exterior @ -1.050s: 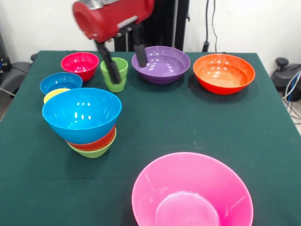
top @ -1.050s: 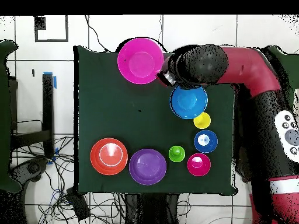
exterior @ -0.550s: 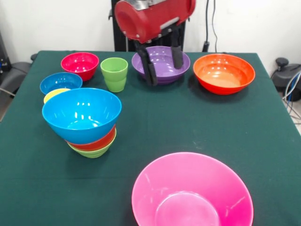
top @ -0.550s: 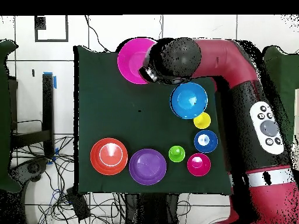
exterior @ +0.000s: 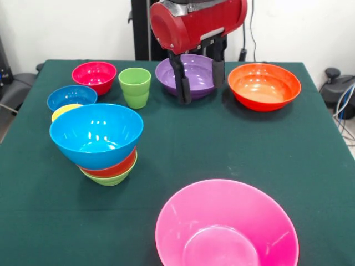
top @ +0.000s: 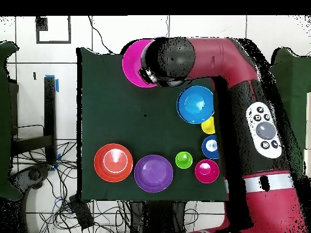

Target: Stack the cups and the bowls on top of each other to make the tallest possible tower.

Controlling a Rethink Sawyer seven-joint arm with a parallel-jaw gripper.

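Arm hangs over the pink bowl with its end effector spread and empty.

In the front view the red arm [exterior: 197,22] reaches down so the end effector [exterior: 201,78] hangs in front of the purple bowl [exterior: 191,75], its two black fingers [exterior: 182,86] apart, holding nothing. Since a second ago it has swung from the green cup [exterior: 135,87] toward the orange bowl [exterior: 264,86]. The tower [exterior: 100,141] stands on the counter [exterior: 233,144], unmoved. Overhead, the arm hides part of the pink bowl [top: 135,60]; the yellow cup [exterior: 62,112] barely shows.
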